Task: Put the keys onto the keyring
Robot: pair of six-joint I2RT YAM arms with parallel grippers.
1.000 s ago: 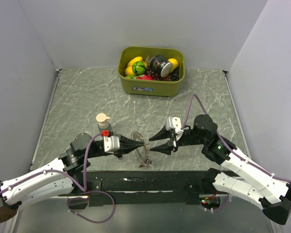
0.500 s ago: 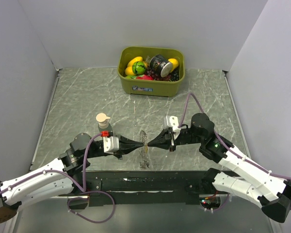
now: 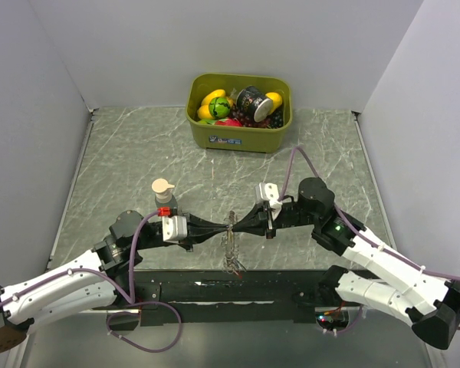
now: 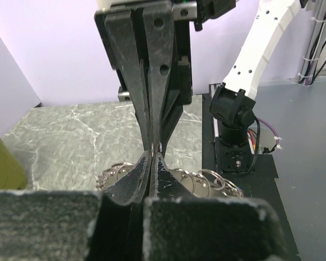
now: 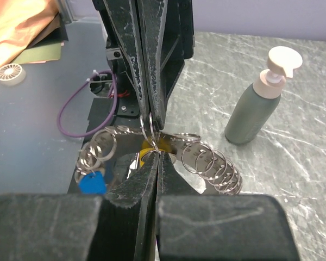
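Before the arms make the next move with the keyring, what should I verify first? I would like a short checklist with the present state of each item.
1. The left hand is shut on the keyring: ok.
2. The right hand is shut, tip to tip with the left hand: ok.
3. What the right hand pinches, ring or key: a ring.
4. The yellow key and the blue key are threaded on the keyring: cannot tell.
5. The pump bottle stands upright, apart from both hands: ok.
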